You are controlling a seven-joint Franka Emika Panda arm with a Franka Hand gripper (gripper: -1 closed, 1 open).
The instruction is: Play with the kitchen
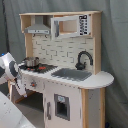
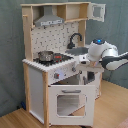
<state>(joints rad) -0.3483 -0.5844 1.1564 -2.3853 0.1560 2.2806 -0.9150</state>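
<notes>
**Robot arm in front of the toy kitchen**

Kitchen [image 2: 60,70], a tall white and light-wood toy play set, stands on a wooden floor [image 2: 112,107] before a grey curtain [image 1: 116,45] in both exterior views. Its white counter [image 1: 102,80] carries a grey sink basin [image 1: 71,74] with a curved black faucet [image 1: 83,59] behind it, and a stovetop with red rings where a small shiny metal pot [image 2: 45,55] sits. Above the stove hangs a grey range hood [image 2: 50,20]; a small upper cabinet with a windowed door [image 1: 70,26] sits at the top over the sink side. Below the counter edge a white oven door with a clear window [image 2: 66,101] hangs open, with knobs on the panel above it.

The white robot arm [image 2: 106,52] reaches in from in front of the counter, its wrist low beside the front edge in the second exterior view. Whether the gripper's fingers are apart or together I cannot tell.
</notes>
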